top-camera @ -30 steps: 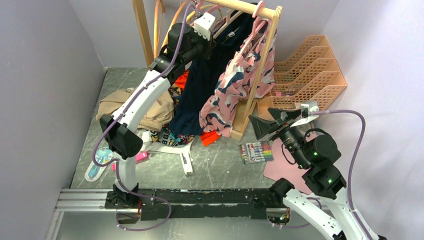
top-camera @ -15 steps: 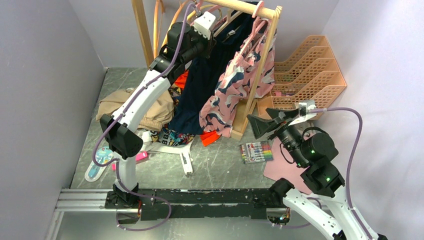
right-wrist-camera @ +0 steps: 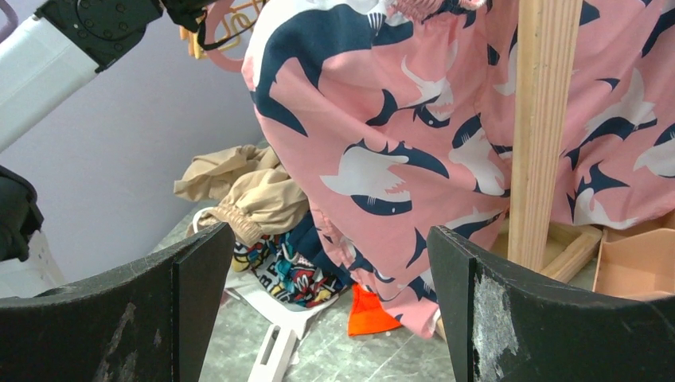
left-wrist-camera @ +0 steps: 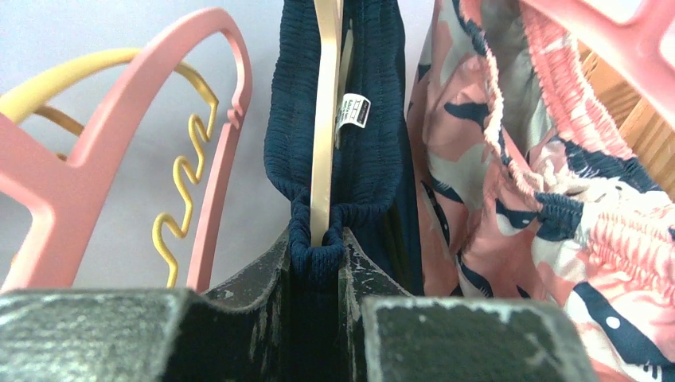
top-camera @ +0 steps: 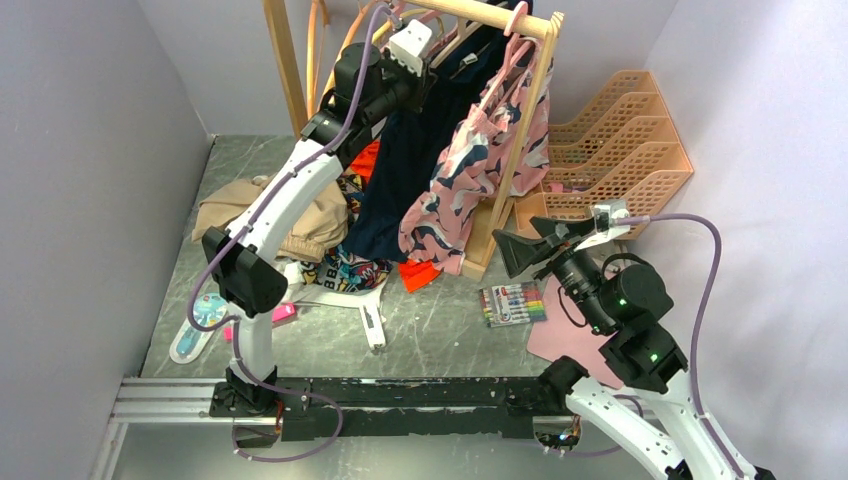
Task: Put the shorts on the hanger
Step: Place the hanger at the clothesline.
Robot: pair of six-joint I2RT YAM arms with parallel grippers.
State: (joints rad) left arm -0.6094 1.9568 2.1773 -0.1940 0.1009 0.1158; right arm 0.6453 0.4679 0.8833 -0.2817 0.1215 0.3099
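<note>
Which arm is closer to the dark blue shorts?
Left. The left gripper pinches the shorts at the waistband; the right gripper hangs open, lower, in front of the pink shorts.

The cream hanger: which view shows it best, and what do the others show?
Left wrist view: the hanger runs up mid-frame inside the shorts' waistband, its lower end between the left gripper's fingers. Top external largely hides it behind arm and clothes; right wrist misses it.

One pair of navy shorts (left-wrist-camera: 366,151), one pair of pink shark-print shorts (right-wrist-camera: 382,159), two pink hangers (left-wrist-camera: 215,159), one yellow hanger (left-wrist-camera: 48,86), one cream hanger (left-wrist-camera: 324,119), one marker pack (top-camera: 512,303).
</note>
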